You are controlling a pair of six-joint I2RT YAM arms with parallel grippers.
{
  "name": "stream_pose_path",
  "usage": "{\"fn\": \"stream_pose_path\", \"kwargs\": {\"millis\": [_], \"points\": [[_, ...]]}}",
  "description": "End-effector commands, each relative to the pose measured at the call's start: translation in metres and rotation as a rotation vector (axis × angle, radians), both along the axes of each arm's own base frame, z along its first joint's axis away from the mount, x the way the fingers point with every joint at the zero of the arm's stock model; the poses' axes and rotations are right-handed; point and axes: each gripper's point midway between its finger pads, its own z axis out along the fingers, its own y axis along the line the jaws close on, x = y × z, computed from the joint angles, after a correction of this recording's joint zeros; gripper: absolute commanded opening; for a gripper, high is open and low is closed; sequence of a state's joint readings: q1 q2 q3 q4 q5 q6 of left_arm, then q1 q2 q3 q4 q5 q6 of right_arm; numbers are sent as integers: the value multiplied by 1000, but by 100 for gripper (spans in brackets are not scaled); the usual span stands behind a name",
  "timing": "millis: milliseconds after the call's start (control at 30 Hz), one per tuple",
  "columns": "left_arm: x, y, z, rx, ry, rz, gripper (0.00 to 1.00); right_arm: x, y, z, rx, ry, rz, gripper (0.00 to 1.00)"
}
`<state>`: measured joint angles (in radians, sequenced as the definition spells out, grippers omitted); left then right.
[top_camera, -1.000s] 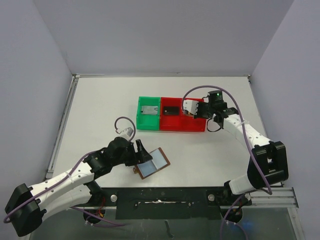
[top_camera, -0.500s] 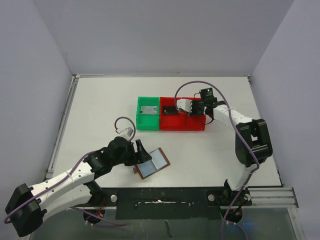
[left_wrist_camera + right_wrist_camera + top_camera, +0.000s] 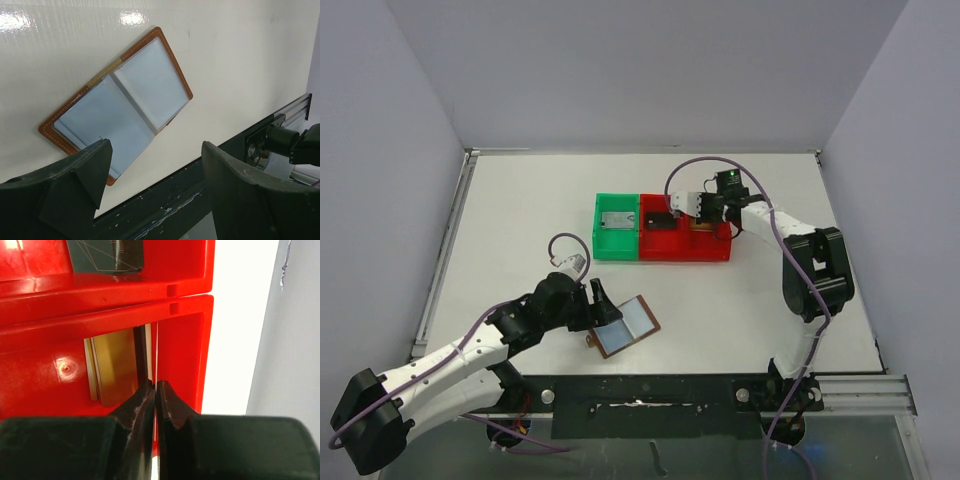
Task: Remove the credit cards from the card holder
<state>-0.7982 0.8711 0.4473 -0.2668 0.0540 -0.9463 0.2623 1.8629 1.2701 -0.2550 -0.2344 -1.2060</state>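
Over the red bin point(image 3: 185, 340), right hand point(image 3: 154, 385) closed; left hand point(image 3: 155, 147) wide.

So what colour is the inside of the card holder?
The card holder is pale blue-grey inside, brown-edged; clearest in left wrist view.

Credit card point(image 3: 117, 367) lies in bin point(image 3: 182, 340) behind card holder point(image 3: 625, 327).

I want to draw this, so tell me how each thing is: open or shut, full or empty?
card holder: open, flat on the table, pockets look empty.
left gripper: open, by the card holder.
right gripper: shut, over the red bin.
gold card: lying flat in the red bin.
green bin: holds one grey flat thing.
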Motion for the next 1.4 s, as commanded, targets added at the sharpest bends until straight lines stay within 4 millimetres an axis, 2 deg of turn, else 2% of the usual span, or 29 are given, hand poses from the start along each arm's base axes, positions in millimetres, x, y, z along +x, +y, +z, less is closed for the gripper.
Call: {"fn": "stream_pose_path", "kwargs": {"millis": [0, 367, 500, 800, 1067, 1167, 1367], "points": [[4, -6, 13, -31, -37, -19, 71, 20, 0, 9, -10, -48, -2, 5], [5, -5, 14, -31, -36, -22, 71, 22, 0, -6, -13, -10, -18, 16], [5, -5, 14, -27, -35, -22, 71, 19, 1, -7, -6, 1, -22, 30], [2, -5, 12, -30, -25, -34, 71, 16, -1, -8, 3, 25, -43, 40], [0, -7, 11, -35, -17, -46, 71, 16, -2, -14, 6, 58, -70, 44], [-1, -7, 11, -37, -16, -50, 71, 15, -1, -14, 10, 68, -67, 49], [-3, -8, 10, -44, -7, -61, 71, 12, 0, -19, 13, 103, -71, 51]]}}
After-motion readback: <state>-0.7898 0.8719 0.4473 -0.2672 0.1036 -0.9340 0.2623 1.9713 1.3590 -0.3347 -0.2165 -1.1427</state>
